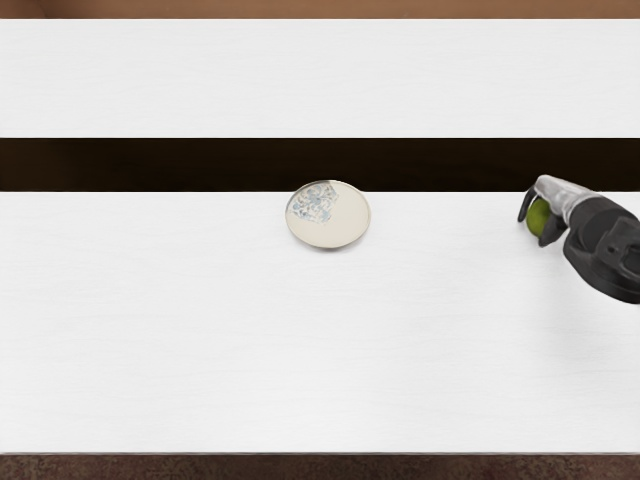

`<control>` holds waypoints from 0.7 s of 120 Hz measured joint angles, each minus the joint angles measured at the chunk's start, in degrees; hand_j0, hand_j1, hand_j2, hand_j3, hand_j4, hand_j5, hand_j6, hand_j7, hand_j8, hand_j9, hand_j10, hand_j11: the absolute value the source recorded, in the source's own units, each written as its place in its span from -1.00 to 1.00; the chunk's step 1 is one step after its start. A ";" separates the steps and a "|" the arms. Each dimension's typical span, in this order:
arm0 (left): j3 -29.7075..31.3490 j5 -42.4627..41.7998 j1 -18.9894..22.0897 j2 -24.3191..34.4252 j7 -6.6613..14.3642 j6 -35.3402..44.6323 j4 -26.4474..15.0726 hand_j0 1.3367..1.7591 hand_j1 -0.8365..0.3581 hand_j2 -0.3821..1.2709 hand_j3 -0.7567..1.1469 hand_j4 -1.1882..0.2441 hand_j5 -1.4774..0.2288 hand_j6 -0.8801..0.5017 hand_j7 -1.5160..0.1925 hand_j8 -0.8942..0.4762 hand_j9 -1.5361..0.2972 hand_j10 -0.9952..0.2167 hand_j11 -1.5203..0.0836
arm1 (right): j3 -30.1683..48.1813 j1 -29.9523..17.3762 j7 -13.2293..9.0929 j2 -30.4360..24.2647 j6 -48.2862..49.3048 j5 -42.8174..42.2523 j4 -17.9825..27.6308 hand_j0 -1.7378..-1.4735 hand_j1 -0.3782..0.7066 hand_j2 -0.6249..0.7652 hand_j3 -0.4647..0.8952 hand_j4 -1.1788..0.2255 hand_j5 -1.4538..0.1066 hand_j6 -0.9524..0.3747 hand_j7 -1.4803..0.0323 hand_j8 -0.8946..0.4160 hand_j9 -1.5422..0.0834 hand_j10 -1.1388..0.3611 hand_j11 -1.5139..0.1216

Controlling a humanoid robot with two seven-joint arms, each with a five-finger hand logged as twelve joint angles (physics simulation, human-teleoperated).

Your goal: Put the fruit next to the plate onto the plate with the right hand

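A round cream plate (pixel 328 214) with a faint blue pattern lies near the far edge of the white table, about at the centre. My right hand (pixel 548 215) comes in from the right edge, far to the right of the plate. Its dark fingers are curled around a small green fruit (pixel 538 216), which shows only partly between them. The hand and fruit sit just above the table's far edge. The left arm is out of view.
The white table (pixel 300 340) stretches wide in front of the plate. A dark gap (pixel 200 165) runs behind the table's far edge, with another white surface (pixel 300 80) beyond it.
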 joint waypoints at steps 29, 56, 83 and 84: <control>-0.01 0.00 0.00 0.00 -0.02 0.00 0.00 0.52 0.98 -0.54 -0.21 0.66 0.73 0.27 0.77 0.30 0.68 0.64 0.90 | 0.41 2.26 1.37 1.28 0.22 -0.17 2.55 -0.23 0.23 -0.03 -0.32 -0.26 -0.49 0.05 -0.42 0.09 -0.41 0.00 -0.50; 0.00 0.00 0.00 0.00 -0.01 -0.01 0.00 0.52 0.98 -0.54 -0.21 0.66 0.73 0.27 0.77 0.30 0.68 0.64 0.90 | -1.23 6.14 14.33 2.95 0.24 -1.58 3.13 -0.23 0.28 -0.05 -0.32 -0.19 -0.51 0.11 -0.43 0.16 -0.42 0.00 -0.51; 0.00 0.00 0.00 0.00 -0.02 0.00 0.01 0.52 0.98 -0.54 -0.21 0.66 0.73 0.27 0.77 0.30 0.68 0.64 0.90 | -1.88 6.51 25.09 4.31 0.07 -2.53 3.81 -0.24 0.27 -0.06 -0.32 -0.20 -0.49 0.11 -0.43 0.15 -0.41 0.00 -0.50; 0.00 0.00 0.00 0.00 -0.02 0.00 0.02 0.52 0.98 -0.54 -0.21 0.66 0.73 0.27 0.77 0.30 0.68 0.64 0.90 | -1.89 6.50 25.38 4.46 0.07 -2.54 3.83 -0.24 0.27 -0.06 -0.32 -0.20 -0.49 0.11 -0.43 0.15 -0.41 0.00 -0.50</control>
